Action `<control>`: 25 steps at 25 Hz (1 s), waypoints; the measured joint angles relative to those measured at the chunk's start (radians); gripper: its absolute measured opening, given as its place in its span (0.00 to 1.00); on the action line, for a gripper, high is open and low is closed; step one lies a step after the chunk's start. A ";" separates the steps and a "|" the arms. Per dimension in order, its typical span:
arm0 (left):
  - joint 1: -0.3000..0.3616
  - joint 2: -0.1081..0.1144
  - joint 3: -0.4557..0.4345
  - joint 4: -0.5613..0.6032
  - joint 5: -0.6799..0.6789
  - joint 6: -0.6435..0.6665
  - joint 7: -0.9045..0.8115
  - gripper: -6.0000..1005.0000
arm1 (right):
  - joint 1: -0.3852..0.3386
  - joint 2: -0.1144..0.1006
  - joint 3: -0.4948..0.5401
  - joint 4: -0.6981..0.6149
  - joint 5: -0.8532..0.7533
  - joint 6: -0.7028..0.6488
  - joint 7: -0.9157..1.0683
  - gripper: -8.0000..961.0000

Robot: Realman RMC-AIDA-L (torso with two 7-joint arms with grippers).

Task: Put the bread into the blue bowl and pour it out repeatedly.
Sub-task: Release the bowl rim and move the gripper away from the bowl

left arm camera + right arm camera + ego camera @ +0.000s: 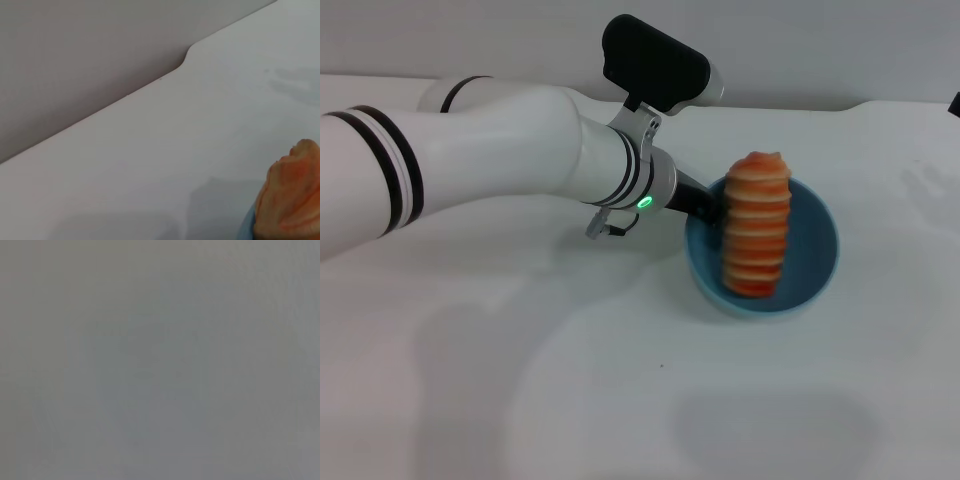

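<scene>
1. Stretching across the whole scene is a plain white desk (pixel 520 400), smooth and matte, showing only faint smudges and soft shadows in the head view.
2. The desk's far edge is running along a pale grey wall (pixel 75 60), and in the left wrist view that edge is stepping through a small rounded notch.
3. The left arm is reaching in from the left side of the head view, its white links banded in black, a green light glowing at the wrist.
4. The left gripper (pixel 705 203) is sitting at the near-left rim of the blue bowl (pixel 815 250); its dark end is meeting the rim, but whether the jaws are apart or clamped cannot be told.
5. The blue bowl is tipping so that its opening is facing the head camera, right of centre on the desk.
6. The bread (pixel 757 225) is standing nearly upright inside the bowl, its top rising above the rim; its blurred end and a sliver of blue rim are showing in the left wrist view.
7. The right wrist view is showing only flat grey, and the right gripper is not appearing anywhere.
</scene>
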 joint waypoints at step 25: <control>0.072 0.010 -0.047 0.045 0.000 -0.098 -0.019 0.56 | -0.022 0.001 0.003 0.072 0.048 0.082 -0.141 0.58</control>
